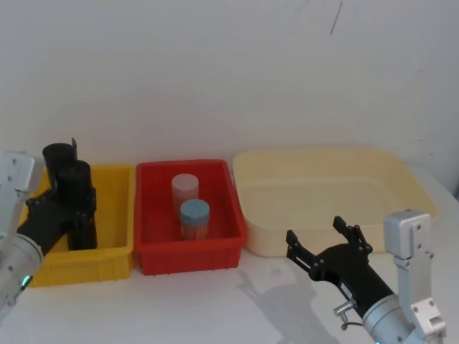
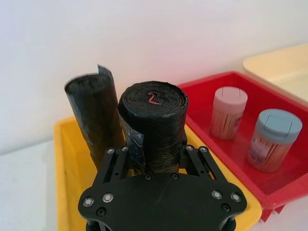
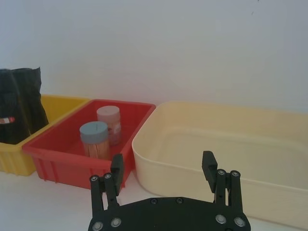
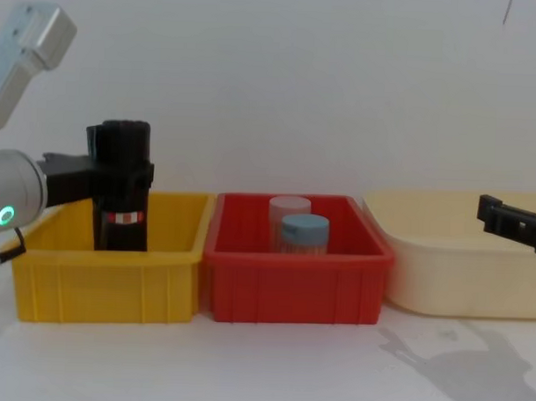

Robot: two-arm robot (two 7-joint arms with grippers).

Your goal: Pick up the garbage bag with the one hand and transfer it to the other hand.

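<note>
Over to the red bin (image 1: 190,254), sitting mid-table, and everything gets placed from there. Just to its left is the yellow bin (image 1: 107,251), and that's where the action is: the left gripper (image 2: 155,154) has its jaws closed onto the garbage bag (image 4: 122,204), one finger on each side of the roll, clamped well above the red-and-white label band. The bag stands upright in the yellow bin, its top rising clear above the rim. The bin's front wall hides the base, so there's no telling whether it rests on the floor or hangs just off it. Crowding it on the side away from the red bin is a second crinkled roll (image 2: 94,115), also upright, with a loose flap sticking up. The two rolls are pressed very close, though whether they touch is hard to say. Inside the red bin are two jars near the middle, a blue-lidded jar (image 1: 194,215) in front and a pink-lidded jar (image 1: 185,188) right behind it. That bin, jars and all, lies squarely between the two arms. To the red bin's right is the big cream tub (image 1: 315,154), just beside it. The right gripper (image 1: 315,233) hovers right of the red bin and nearer the robot, over the white table (image 1: 215,308) by the tub's front wall, jaws spread wide with nothing in them, well apart from the bag.
</note>
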